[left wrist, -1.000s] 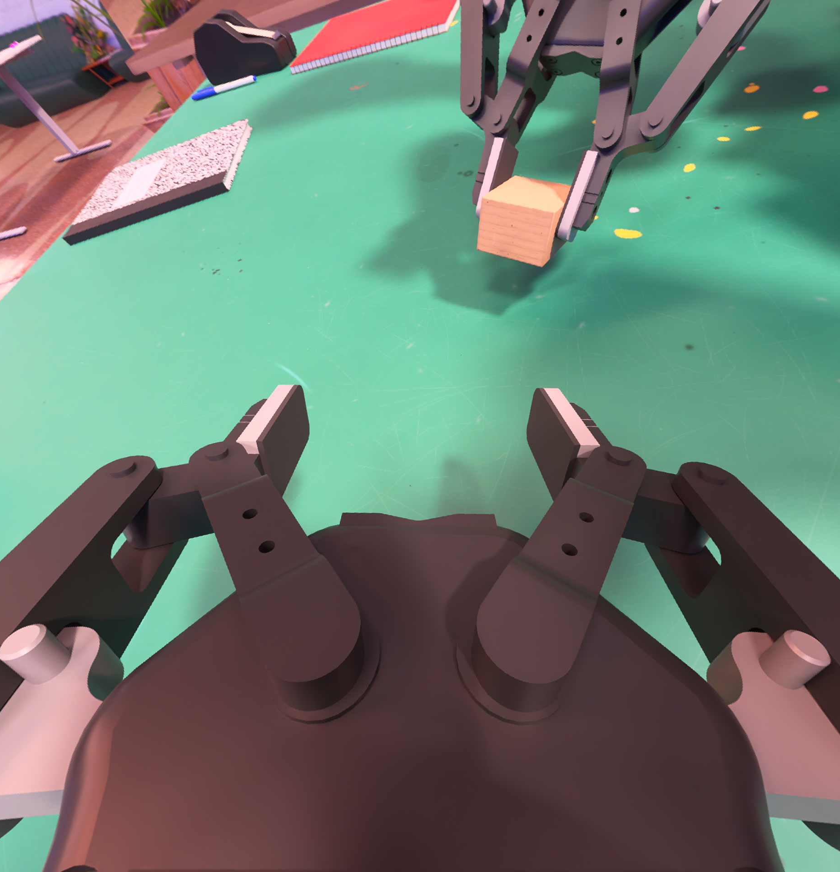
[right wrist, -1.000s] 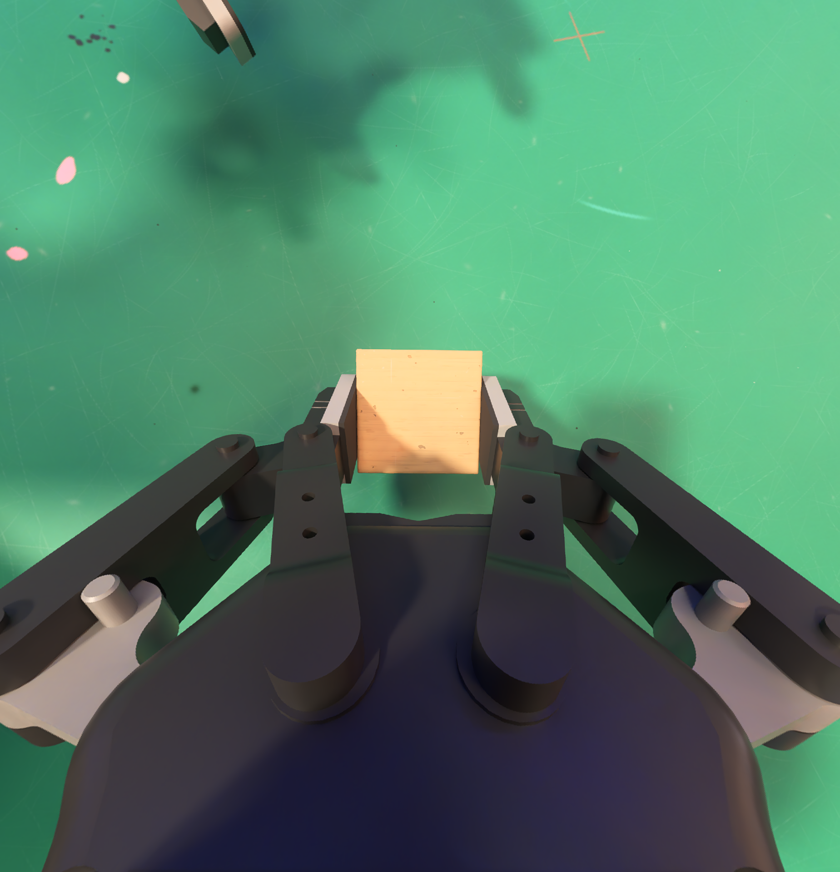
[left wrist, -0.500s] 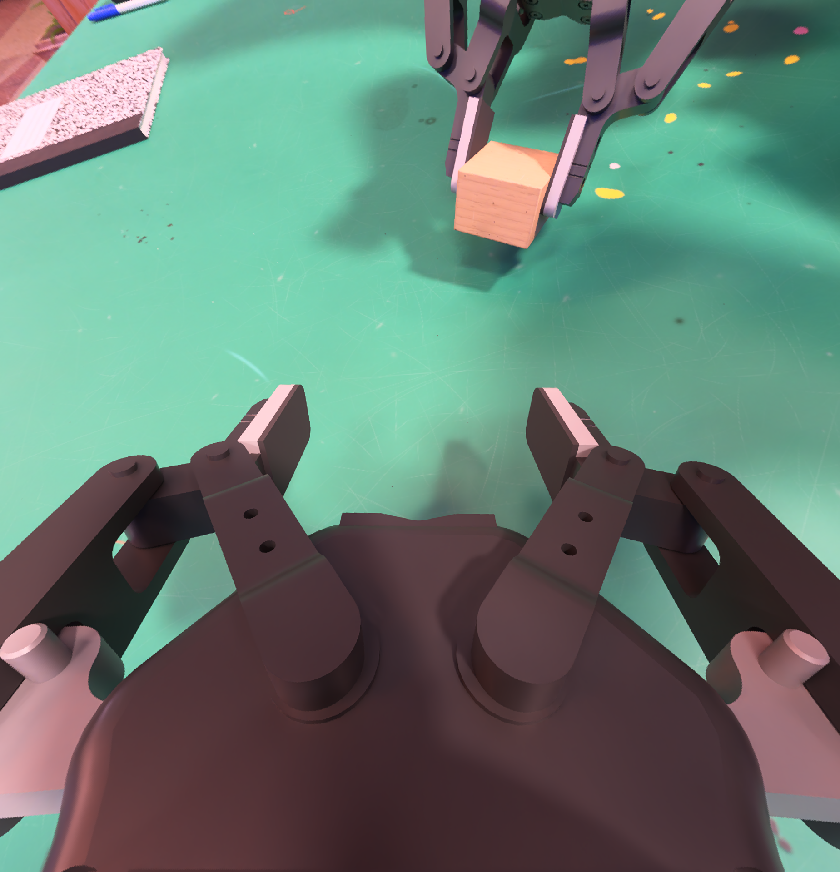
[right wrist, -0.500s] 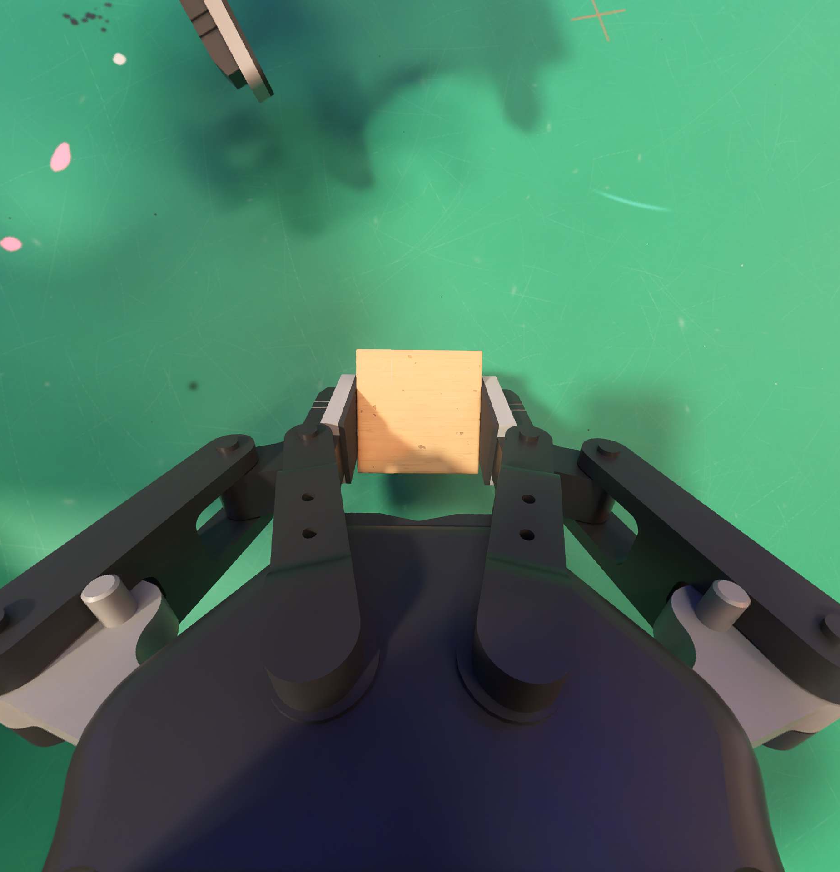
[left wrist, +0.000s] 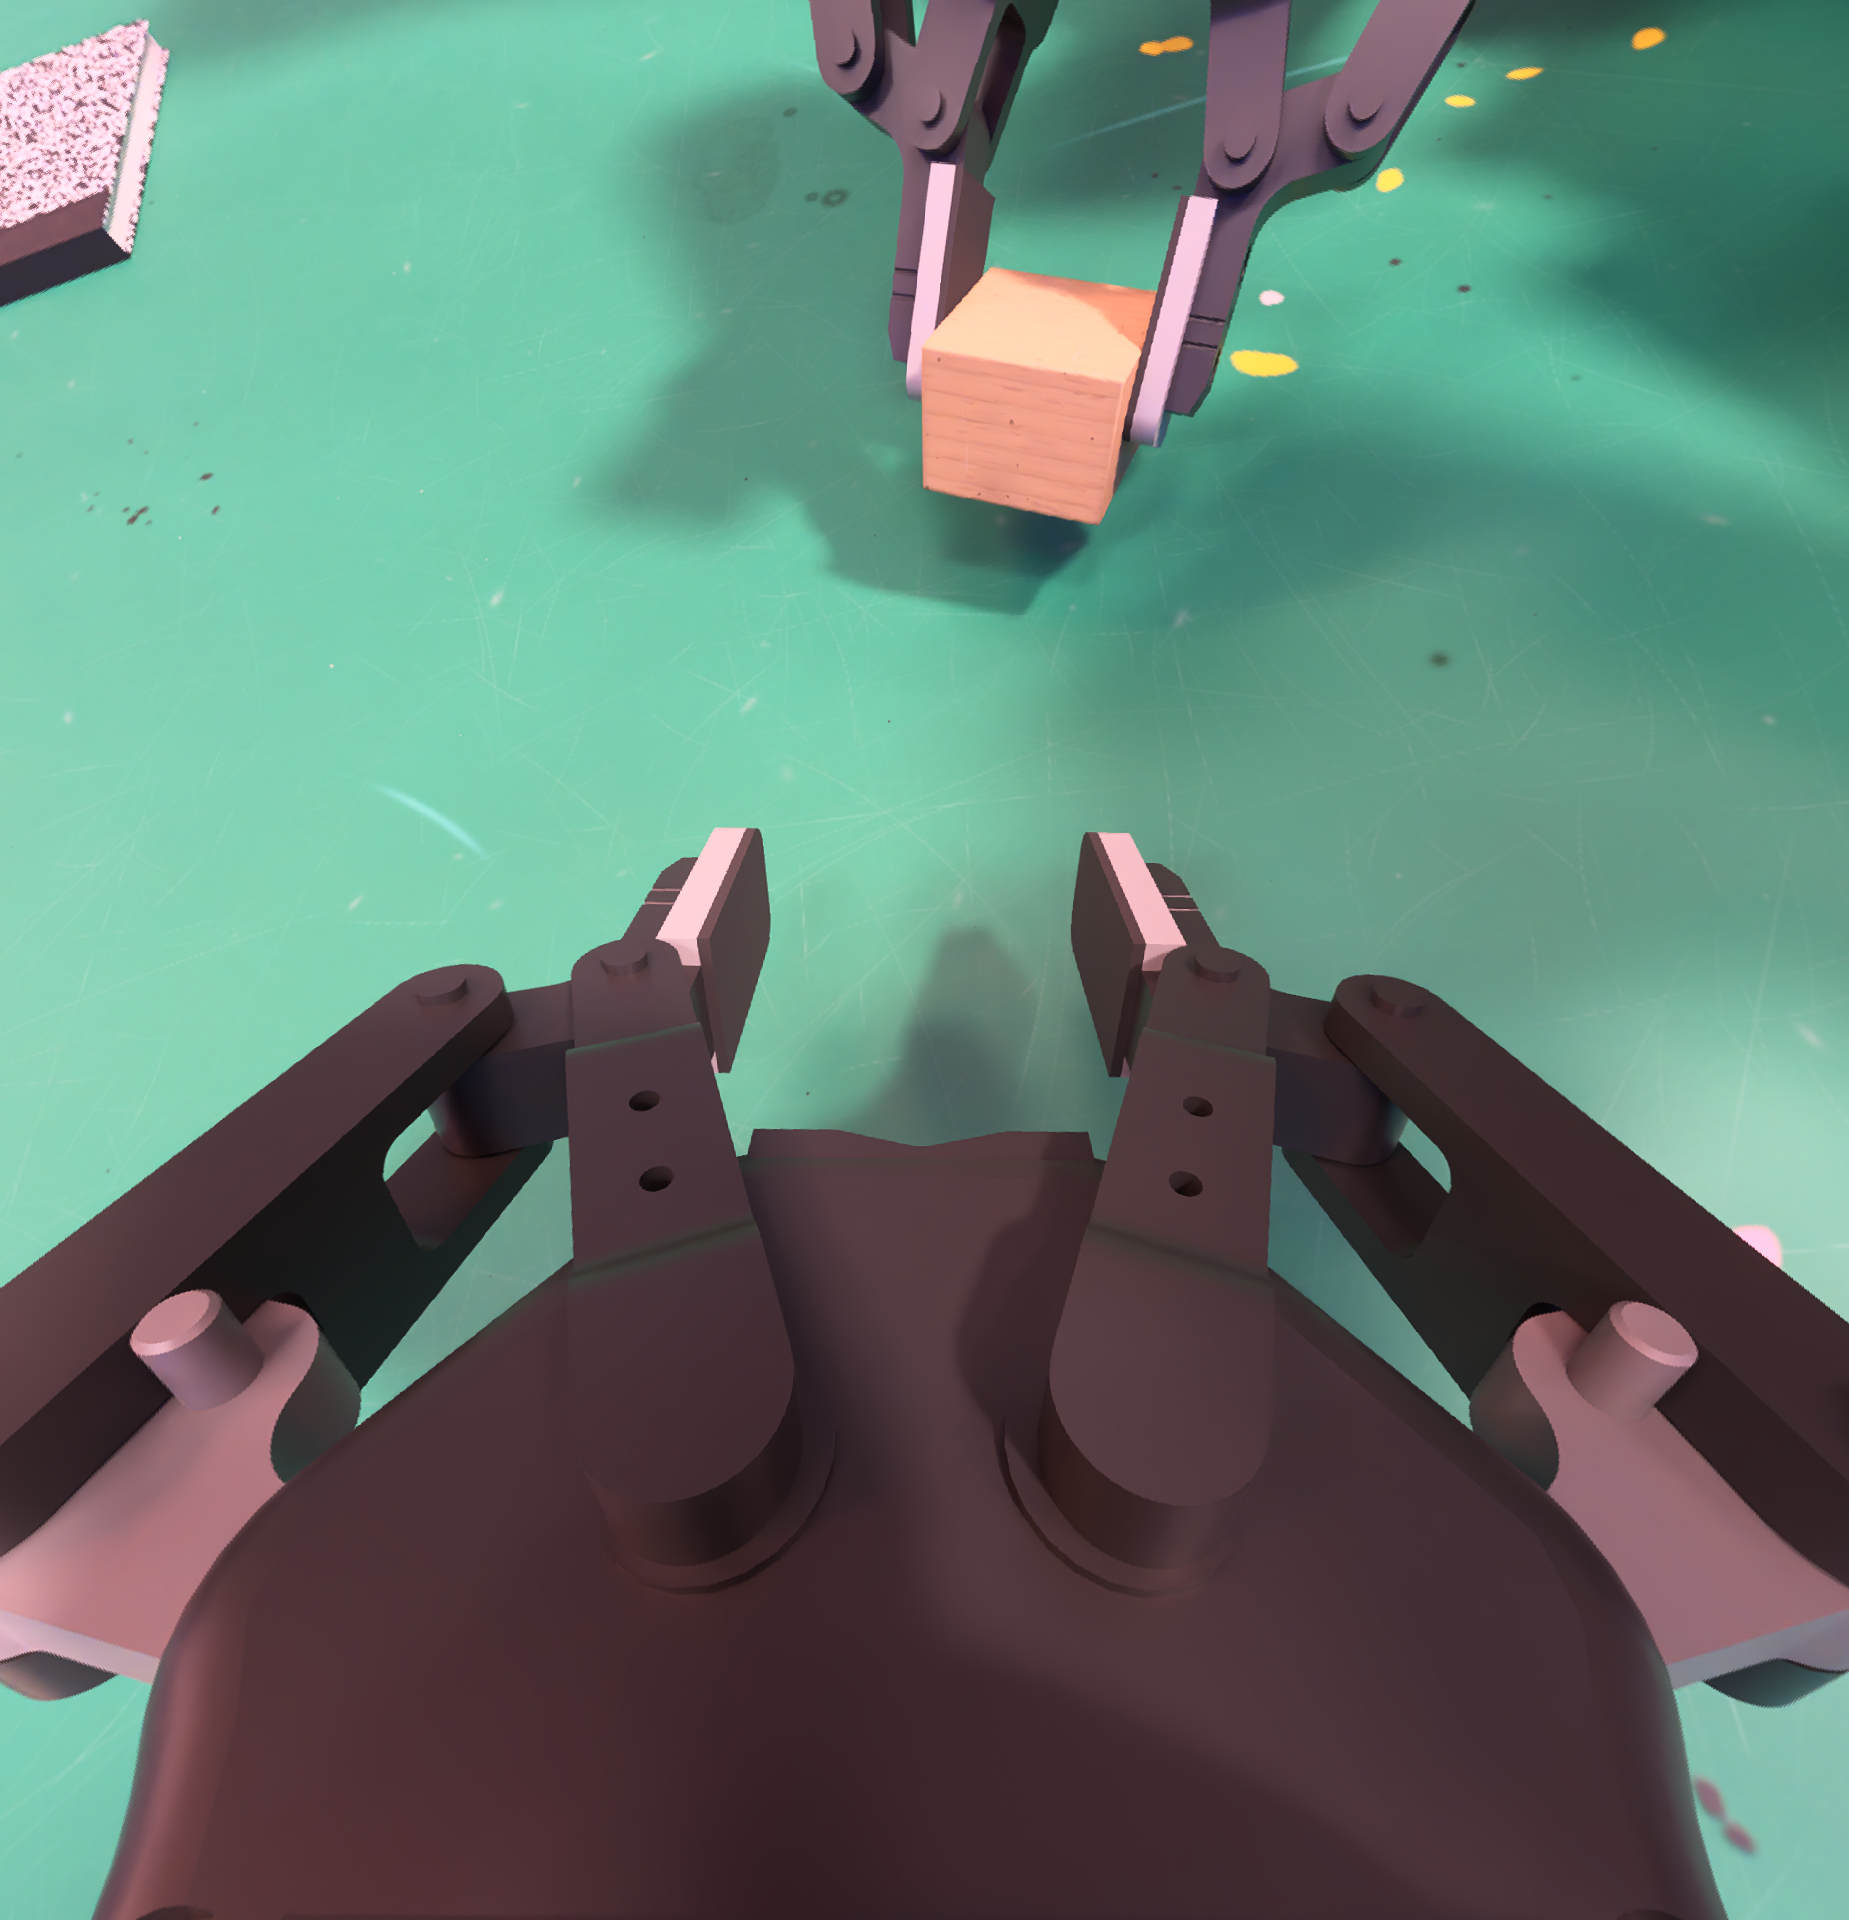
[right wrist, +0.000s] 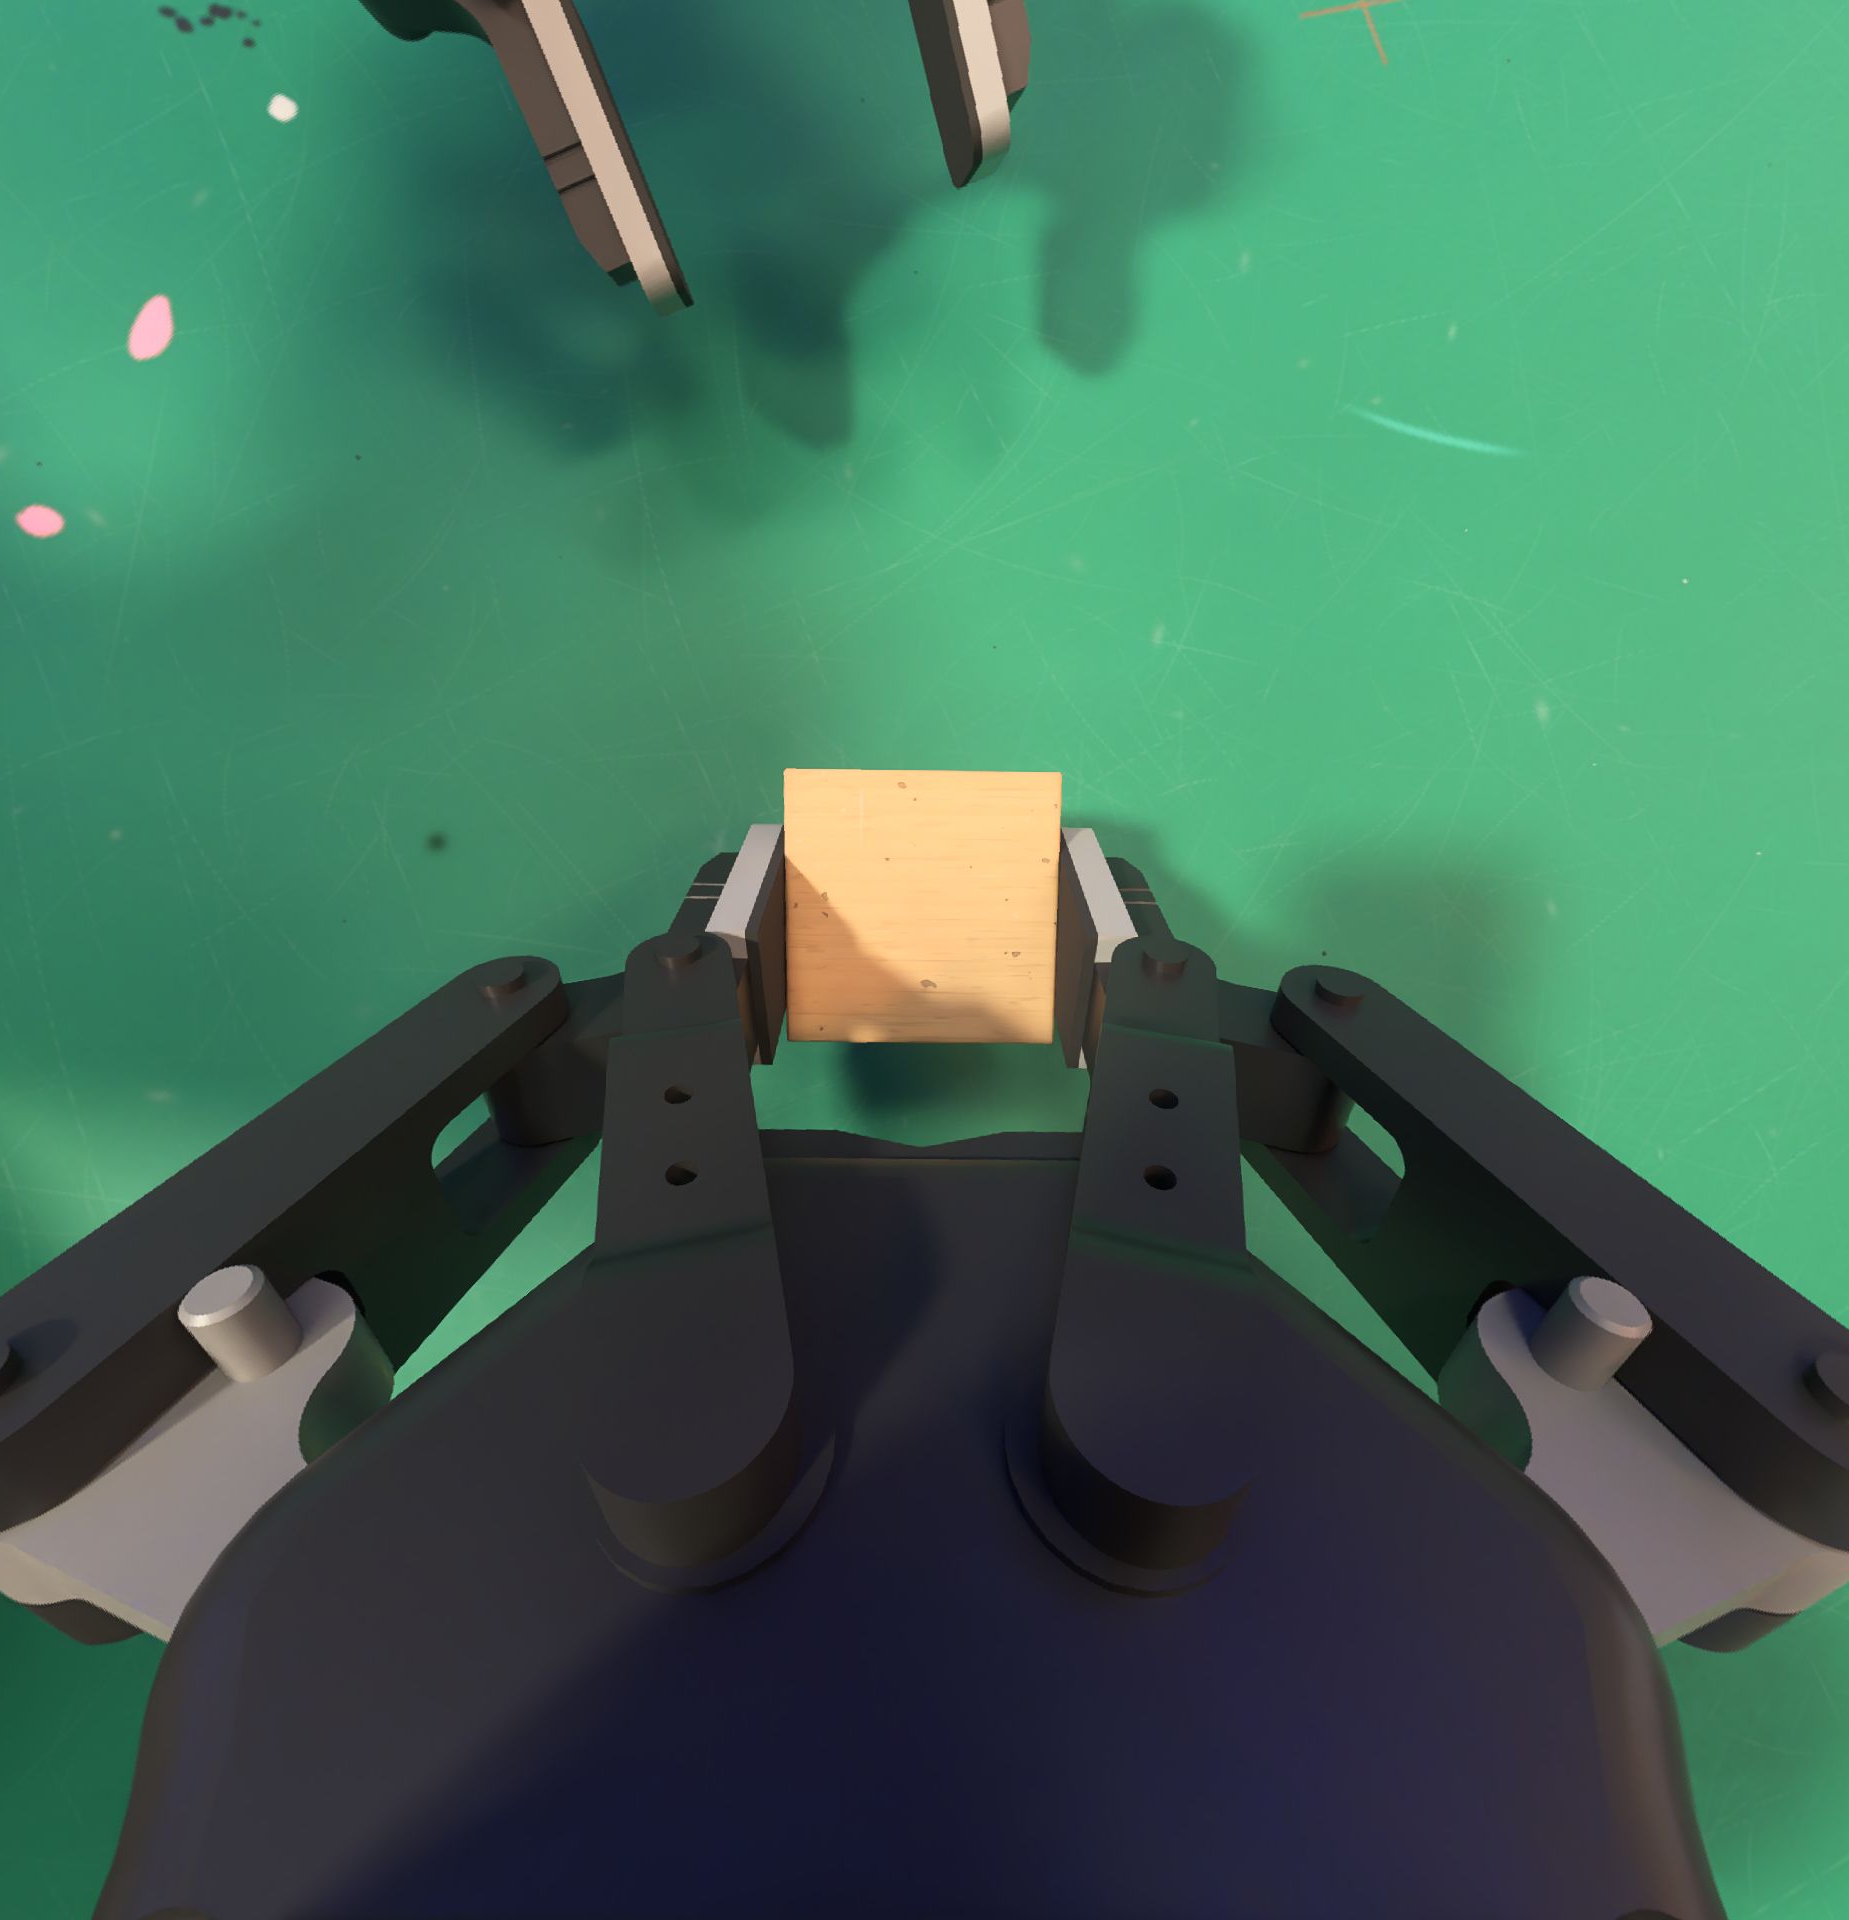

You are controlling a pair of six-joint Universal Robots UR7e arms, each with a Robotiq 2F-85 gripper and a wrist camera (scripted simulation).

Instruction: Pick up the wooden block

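Observation:
A light wooden block (right wrist: 921, 906) sits between the pads of my right gripper (right wrist: 921, 883), which is shut on it. In the left wrist view the same block (left wrist: 1019, 410) hangs a little above the green table, its shadow below it, held by the right gripper (left wrist: 1034, 400) from above. My left gripper (left wrist: 920, 878) is open and empty, low over the table, some way in front of the block. Its fingers (right wrist: 608, 187) show at the top of the right wrist view.
The green table (left wrist: 380, 623) is scratched and has yellow and pink paint specks. A grey speckled slab (left wrist: 47, 177) lies at the far left in the left wrist view.
The left gripper has moved closer to the held block and its jaws have narrowed somewhat. Both its fingers now show in the right wrist view. The block stays in the right gripper.

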